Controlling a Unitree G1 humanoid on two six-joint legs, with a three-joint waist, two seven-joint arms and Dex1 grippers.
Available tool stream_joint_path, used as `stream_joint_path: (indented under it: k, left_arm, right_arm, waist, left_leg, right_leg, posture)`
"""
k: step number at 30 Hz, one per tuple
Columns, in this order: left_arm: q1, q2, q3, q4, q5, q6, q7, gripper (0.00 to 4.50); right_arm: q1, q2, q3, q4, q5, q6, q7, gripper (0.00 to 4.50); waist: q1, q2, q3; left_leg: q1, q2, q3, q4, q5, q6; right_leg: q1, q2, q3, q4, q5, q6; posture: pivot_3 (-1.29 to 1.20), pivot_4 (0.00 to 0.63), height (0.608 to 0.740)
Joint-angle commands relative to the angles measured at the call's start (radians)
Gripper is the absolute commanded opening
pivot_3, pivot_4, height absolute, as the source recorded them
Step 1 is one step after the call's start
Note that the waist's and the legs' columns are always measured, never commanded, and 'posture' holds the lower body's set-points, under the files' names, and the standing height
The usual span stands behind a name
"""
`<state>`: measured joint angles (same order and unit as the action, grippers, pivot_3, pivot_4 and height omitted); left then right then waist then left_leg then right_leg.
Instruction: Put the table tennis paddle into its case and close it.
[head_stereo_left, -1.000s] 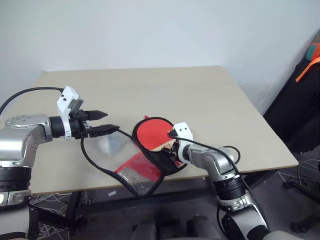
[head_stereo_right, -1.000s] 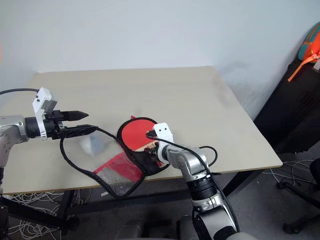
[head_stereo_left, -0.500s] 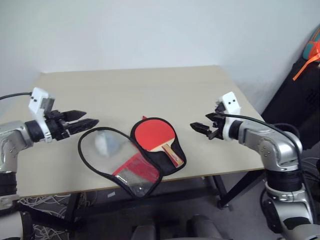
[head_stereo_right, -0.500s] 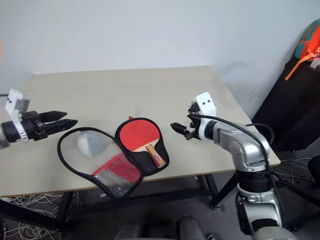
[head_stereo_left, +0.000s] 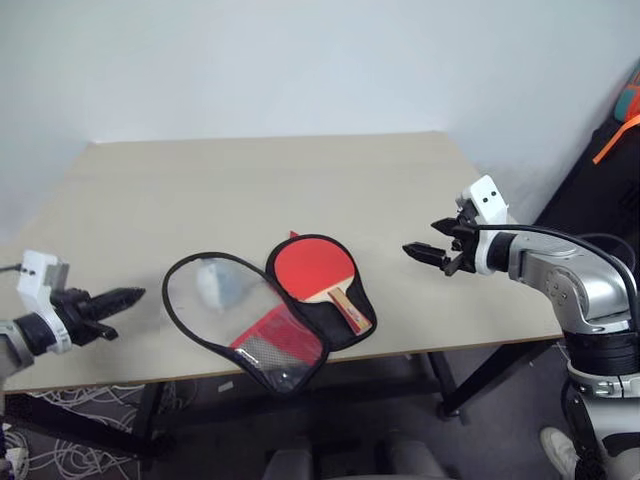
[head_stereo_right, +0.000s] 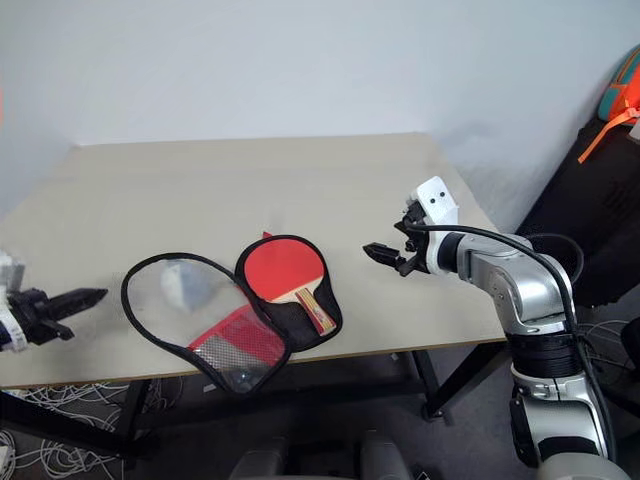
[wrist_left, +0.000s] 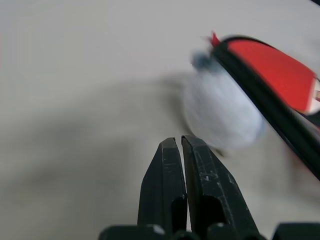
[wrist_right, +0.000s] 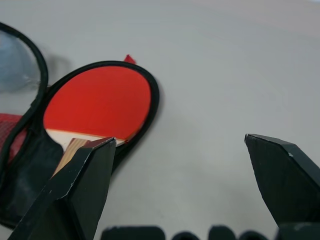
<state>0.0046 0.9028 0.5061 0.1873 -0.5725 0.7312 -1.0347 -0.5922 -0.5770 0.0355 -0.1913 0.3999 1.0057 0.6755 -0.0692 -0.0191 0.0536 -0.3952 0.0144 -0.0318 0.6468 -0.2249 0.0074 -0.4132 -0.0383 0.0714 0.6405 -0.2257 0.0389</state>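
The red table tennis paddle (head_stereo_left: 312, 268) lies inside the open case (head_stereo_left: 268, 318) near the front edge of the table (head_stereo_left: 300, 180), with the wide-open, empty right gripper (head_stereo_left: 430, 254) at its three o'clock and the closed, empty left gripper (head_stereo_left: 122, 297) at its nine o'clock.

A beige counter (head_stereo_left: 300, 170) is carrying two things directly: a small fluffy ball and the case (head_stereo_left: 262, 318), lying open near the front edge, around its middle, its two halves spread flat. The paddle (head_stereo_left: 312, 272) is resting on the black half, handle pointing toward the front edge, and the small fluffy ball (head_stereo_left: 216, 284) is sitting under the other half.
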Motion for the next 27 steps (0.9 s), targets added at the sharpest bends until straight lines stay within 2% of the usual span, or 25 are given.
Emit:
stream_joint_path:
  k: [1,5,8,11,15,18,21,27]
  left_arm:
    - [0.031,-0.023,-0.016,-0.196,-0.092,0.089,0.001,0.01]
    - [0.048,-0.059,-0.056,-0.323,-0.143,0.138,0.01,0.01]
    - [-0.002,-0.086,-0.094,-0.402,-0.181,0.159,0.035,0.01]
    - [-0.133,-0.128,-0.141,-0.468,-0.238,0.195,0.093,0.01]
    - [-0.293,-0.206,-0.201,-0.451,-0.229,0.198,0.197,0.01]
    - [-0.356,-0.25,-0.243,-0.439,-0.221,0.202,0.247,0.01]
    - [-0.358,-0.252,-0.263,-0.445,-0.231,0.211,0.251,0.01]
    - [-0.252,-0.233,-0.26,-0.461,-0.261,0.23,0.222,0.01]
  right_arm:
    - [-0.043,-0.01,-0.007,-0.019,0.007,-0.016,0.004,4.5]
    - [-0.047,-0.012,-0.002,-0.01,0.005,-0.016,0.006,4.5]
    - [-0.05,-0.014,-0.003,-0.011,0.009,-0.013,0.007,4.5]
    - [-0.048,-0.027,-0.006,-0.014,0.01,-0.016,0.015,4.5]
    - [-0.052,-0.033,-0.008,0.001,0.004,-0.022,0.013,4.5]
    - [-0.054,-0.029,-0.01,0.006,0.003,-0.023,0.006,4.5]
    - [-0.051,-0.028,-0.015,0.0,0.007,-0.021,0.0,4.5]
    - [-0.034,-0.028,-0.026,-0.02,0.015,-0.013,-0.01,4.5]
  waist:
    - [0.002,-0.001,0.0]
    - [0.001,0.0,0.0]
    - [0.002,0.0,0.0]
    - [0.008,0.0,0.0]
    - [0.018,0.0,0.0]
    - [0.016,0.0,0.0]
    - [0.016,0.0,0.0]
    - [0.016,0.0,0.0]
  left_leg:
    - [0.0,0.0,0.0,0.0,0.0,0.0]
    - [0.0,-0.001,0.0,0.001,0.0,0.0]
    - [0.0,-0.001,0.0,0.0,0.0,0.0]
    - [0.0,-0.002,-0.001,0.002,0.0,0.0]
    - [0.0,-0.003,-0.001,0.004,0.0,0.0]
    - [0.0,-0.003,-0.001,0.003,0.0,0.0]
    - [0.0,-0.002,-0.001,0.003,0.0,0.0]
    - [0.0,-0.002,-0.001,0.003,0.0,0.0]
  right_leg:
    - [0.0,0.0,0.0,0.0,0.0,0.0]
    - [0.0,-0.001,0.0,0.0,0.0,0.0]
    - [0.0,0.0,0.0,0.0,0.0,0.0]
    - [0.002,0.0,-0.001,0.0,0.0,0.0]
    - [0.004,0.0,-0.001,0.0,0.001,0.003]
    - [0.003,0.001,0.0,0.0,0.001,0.003]
    - [0.003,0.003,0.001,0.0,0.002,0.003]
    - [0.003,0.004,0.002,0.0,0.001,0.002]
  posture:
    - [0.0,0.0,0.739]
    - [0.0,0.0,0.739]
    - [0.0,0.0,0.739]
    - [0.0,0.0,0.739]
    - [0.0,0.0,0.739]
    - [0.0,0.0,0.739]
    - [0.0,0.0,0.739]
    - [0.0,0.0,0.739]
